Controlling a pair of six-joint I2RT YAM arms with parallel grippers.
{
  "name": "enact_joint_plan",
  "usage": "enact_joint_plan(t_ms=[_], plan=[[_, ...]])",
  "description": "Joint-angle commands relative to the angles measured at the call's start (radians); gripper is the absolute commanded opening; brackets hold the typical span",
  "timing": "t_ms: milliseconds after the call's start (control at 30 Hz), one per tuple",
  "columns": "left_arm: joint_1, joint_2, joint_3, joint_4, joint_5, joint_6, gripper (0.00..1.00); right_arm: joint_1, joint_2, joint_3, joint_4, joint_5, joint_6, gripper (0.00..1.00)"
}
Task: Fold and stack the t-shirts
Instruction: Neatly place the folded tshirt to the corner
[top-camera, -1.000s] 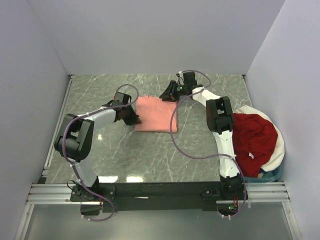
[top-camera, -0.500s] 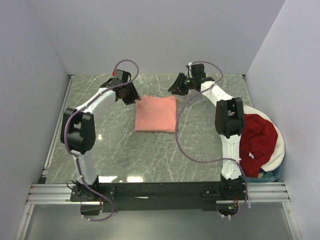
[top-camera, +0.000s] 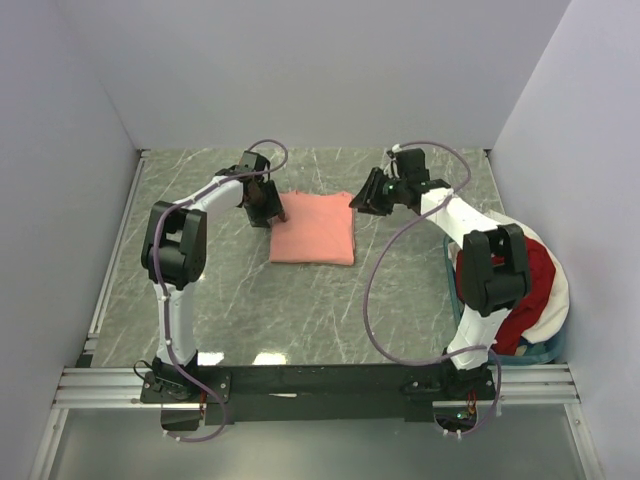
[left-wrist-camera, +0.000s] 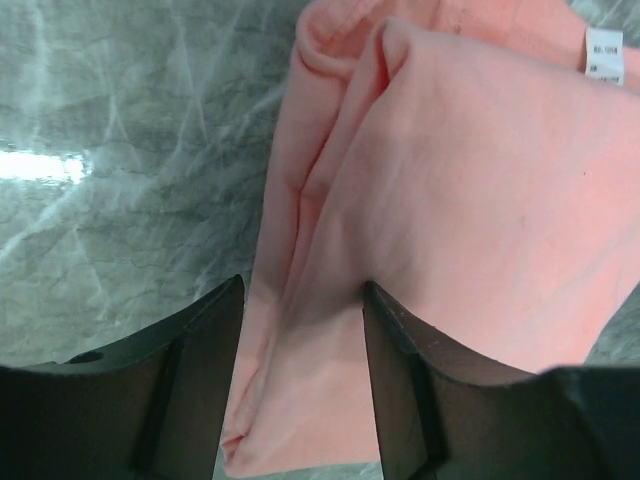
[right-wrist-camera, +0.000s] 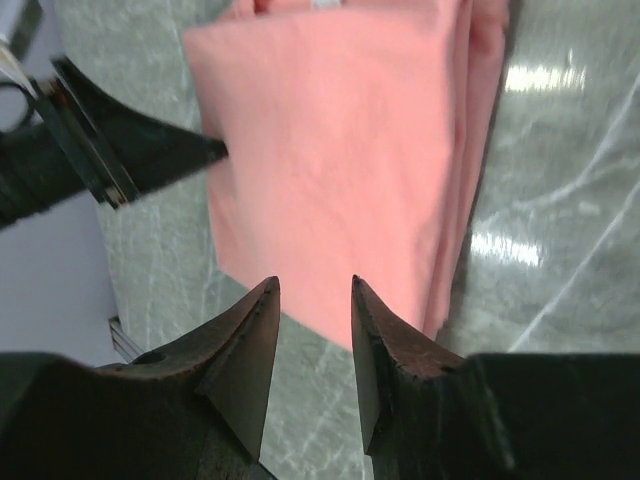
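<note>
Pink shirt (top-camera: 313, 230) folded flat; left gripper (top-camera: 272, 212) at its left edge, right gripper (top-camera: 358, 199) at right edge, both parted, empty.

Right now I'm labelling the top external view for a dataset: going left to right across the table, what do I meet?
Left end effector → folded salmon-pink cloth t-shirt → right end effector → crumpled dark red cloth t-shirt, lying in the teal-blue-rimmed round basket.
</note>
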Motion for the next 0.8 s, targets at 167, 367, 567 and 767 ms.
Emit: enact_joint_plan(t_ms=[167, 367, 567, 767], plan=[[0.006, 0.024, -0.020, 0.053, 0.091, 0.011, 0.51, 0.049, -0.152, -0.167, 0.101, 0.048, -0.004, 0.42], [0.004, 0.030, -0.045, 0.063, 0.059, -0.011, 0.37, 0.073, -0.220, -0.228, 0.099, 0.074, -0.014, 0.42], [-0.009, 0.040, -0.035, 0.044, 0.002, -0.020, 0.22, 0.095, -0.272, -0.276, 0.101, 0.092, -0.020, 0.42], [-0.013, 0.056, 0.012, -0.019, -0.116, -0.025, 0.01, 0.122, -0.339, -0.332, 0.092, 0.109, -0.030, 0.41]])
